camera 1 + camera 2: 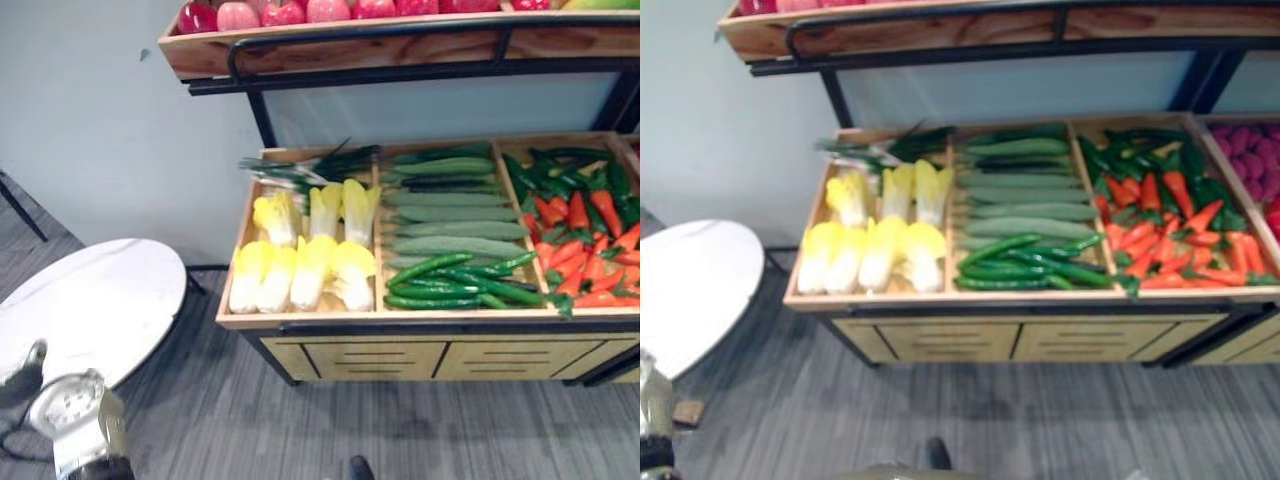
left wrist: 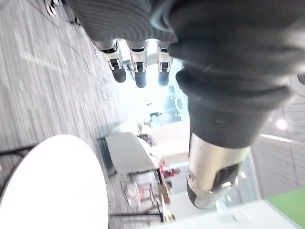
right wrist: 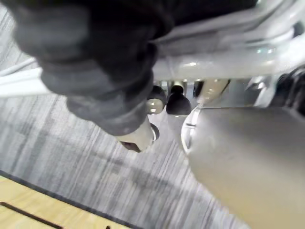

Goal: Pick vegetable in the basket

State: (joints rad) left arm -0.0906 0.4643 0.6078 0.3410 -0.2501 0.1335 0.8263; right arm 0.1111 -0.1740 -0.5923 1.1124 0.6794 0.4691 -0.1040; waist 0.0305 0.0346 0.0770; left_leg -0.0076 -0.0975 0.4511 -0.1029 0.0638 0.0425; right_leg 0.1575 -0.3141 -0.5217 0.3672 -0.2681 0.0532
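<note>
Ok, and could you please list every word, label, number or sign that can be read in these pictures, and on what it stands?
None can be read. The wooden vegetable stand, its drawer fronts and the round white table bear no lettering that shows. The far room in the left wrist view is too blurred to tell.

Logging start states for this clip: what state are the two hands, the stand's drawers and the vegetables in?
left hand: open, holding nothing
right hand: open, holding nothing
drawers: both shut
vegetables: lying in the stand's bins, none picked
</note>
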